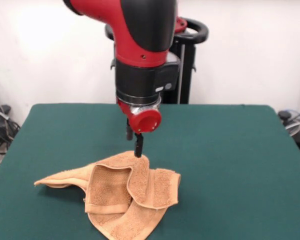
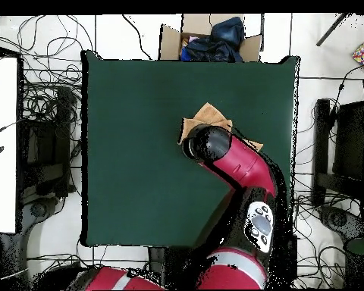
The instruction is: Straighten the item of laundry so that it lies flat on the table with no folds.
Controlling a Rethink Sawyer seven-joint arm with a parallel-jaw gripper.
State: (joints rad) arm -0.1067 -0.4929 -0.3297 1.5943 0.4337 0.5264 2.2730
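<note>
Gripper: we see the gripper (image 1: 138,146) pointing straight down from the red wrist, its dark tip at the top ridge of the towel; it is spread, not pinching the cloth.
Arm: we see the arm (image 2: 242,163) reach from the base across the table; from overhead its wrist covers much of the towel.
Towel: we find the towel (image 1: 121,195) crumpled on the table, near the front edge in the front view; one corner trails out flat to the left, a flap is turned over showing a woven band, and a fold stands up under the gripper.
Table: we see the table (image 2: 139,136) bare green cloth all round the towel.
Box: we note a cardboard box (image 2: 209,39) with dark cloth beyond the table's far edge, overhead.
</note>
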